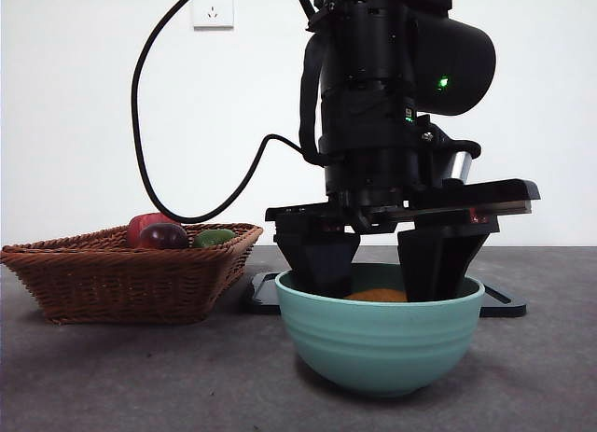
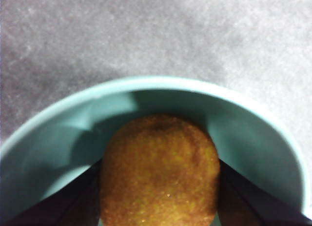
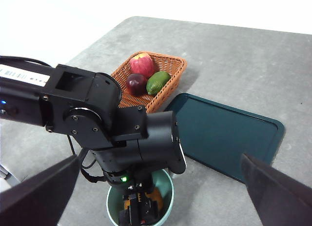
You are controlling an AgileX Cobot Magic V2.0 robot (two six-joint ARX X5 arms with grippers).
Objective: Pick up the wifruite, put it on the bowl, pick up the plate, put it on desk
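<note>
With the left gripper (image 1: 381,264) closed on the wifruite (image 2: 160,170) between its jaws, low inside the bowl (image 1: 381,334), only letting go remains before the dark plate (image 3: 222,135) behind goes to the tabletop (image 1: 112,376), the right gripper (image 3: 161,187) waiting open

You have the bowl (image 1: 380,337) nearest on the desk (image 1: 112,376), the fruit (image 1: 378,295) inside it between the left gripper's (image 1: 378,264) jaws; the tray (image 1: 499,303) lies just behind; the basket (image 1: 126,269) sits left.
</note>
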